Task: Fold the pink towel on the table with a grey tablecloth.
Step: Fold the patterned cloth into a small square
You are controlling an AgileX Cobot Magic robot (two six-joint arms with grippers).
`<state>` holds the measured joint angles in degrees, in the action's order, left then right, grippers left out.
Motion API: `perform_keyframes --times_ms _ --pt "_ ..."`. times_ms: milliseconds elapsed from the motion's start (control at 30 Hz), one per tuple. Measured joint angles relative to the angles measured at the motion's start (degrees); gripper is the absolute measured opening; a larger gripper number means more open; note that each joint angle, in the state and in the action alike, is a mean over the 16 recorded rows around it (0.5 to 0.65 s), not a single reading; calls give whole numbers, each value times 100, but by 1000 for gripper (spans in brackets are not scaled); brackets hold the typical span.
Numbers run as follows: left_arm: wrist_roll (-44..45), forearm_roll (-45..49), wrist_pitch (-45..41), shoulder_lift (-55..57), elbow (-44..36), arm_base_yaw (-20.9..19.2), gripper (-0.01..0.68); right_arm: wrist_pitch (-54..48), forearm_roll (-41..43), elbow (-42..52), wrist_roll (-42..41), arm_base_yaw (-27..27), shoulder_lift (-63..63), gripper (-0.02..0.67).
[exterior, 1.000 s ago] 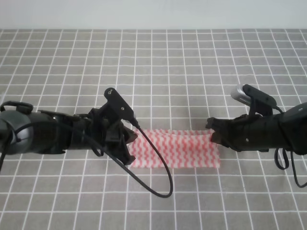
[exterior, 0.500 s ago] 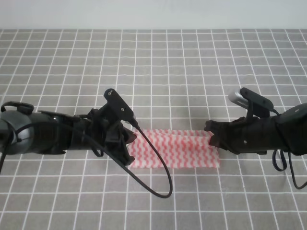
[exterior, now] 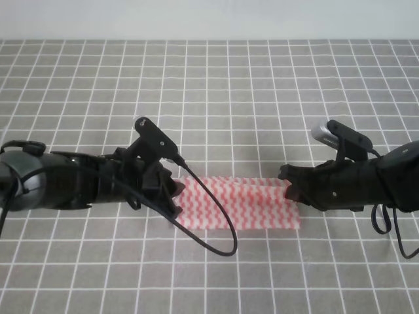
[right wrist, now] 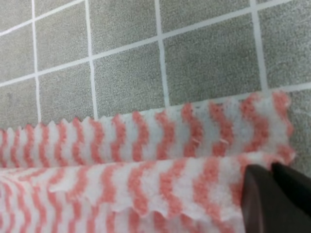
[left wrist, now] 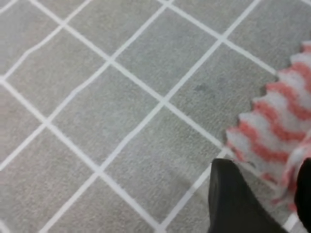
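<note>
Pinching the towel (exterior: 242,208) at its right end only, I see my left tool (exterior: 175,196) open at its left edge, right tool (exterior: 288,186) on a fold; it lies mid-counter (exterior: 262,91).

Hidden and cropped parts

The left gripper (exterior: 171,196) covers the pink towel's (exterior: 245,203) left end. In the right wrist view the right gripper's fingertips (right wrist: 272,187) run off frame; the towel is cropped left and below.

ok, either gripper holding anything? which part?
Only one pinches the towel: right gripper on its right-end edge, left gripper open at its left-end edge.
</note>
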<state>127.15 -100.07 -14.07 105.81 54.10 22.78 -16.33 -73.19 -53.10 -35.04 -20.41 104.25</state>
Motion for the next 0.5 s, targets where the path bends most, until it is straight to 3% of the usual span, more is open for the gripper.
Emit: perform_keyframes --times_ms 200,500 --pt "-315 -80 -25 -223 3 0 263 -1 -25 0 4 0 0 -15" --pt "-881 -24 -501 -227 5 0 193 13 -72 0 6 0 0 -15"
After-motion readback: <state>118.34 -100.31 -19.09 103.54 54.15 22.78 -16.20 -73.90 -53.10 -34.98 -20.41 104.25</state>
